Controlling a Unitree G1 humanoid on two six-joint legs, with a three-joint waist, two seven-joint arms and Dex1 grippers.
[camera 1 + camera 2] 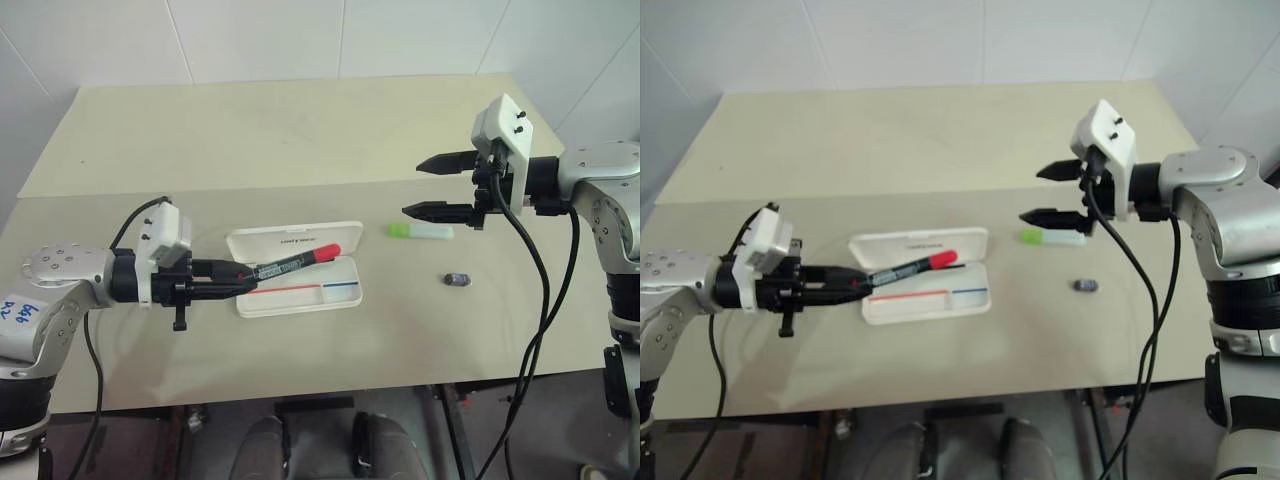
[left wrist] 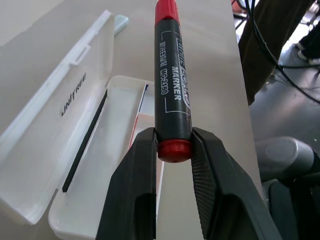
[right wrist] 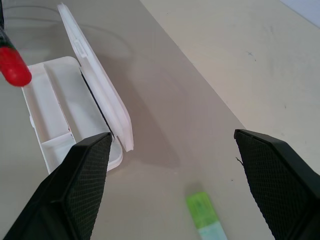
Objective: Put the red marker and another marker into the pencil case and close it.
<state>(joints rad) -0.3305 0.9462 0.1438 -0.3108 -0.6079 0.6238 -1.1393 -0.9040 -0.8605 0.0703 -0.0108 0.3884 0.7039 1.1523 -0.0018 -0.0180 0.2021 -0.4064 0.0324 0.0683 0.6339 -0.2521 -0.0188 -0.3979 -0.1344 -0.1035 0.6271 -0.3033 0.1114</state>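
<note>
- Take the pencil case [image 1: 295,272] as your landmark: it lies open on the table [image 1: 300,130], tray towards you, lid [image 1: 292,241] folded back on the far side.
- Nearest you, beside the case's left end, your left gripper [image 1: 238,279] is clamped on the red marker [image 1: 298,263] at its butt end. The barrel reaches out over the tray, held above it, with the red cap towards the case's right half.
- That marker looks stiff, light and smooth. With the pinch so far back, expect it to pivot in the jaws, so lower it level before letting go.
- To the right of the case, a small dark stub [image 1: 456,279] lies on the table; leave it.
- Farther back, right of the lid, the green marker [image 1: 420,231] lies flat. It is short, round and likely to roll, so take it across the middle of its barrel.
- Your right gripper [image 1: 428,187] hangs above that green marker, jaws spread wide and holding nothing.
- The case looks like thin, light plastic; it may slide when you press the lid shut, so push from the lid's free edge.
</note>
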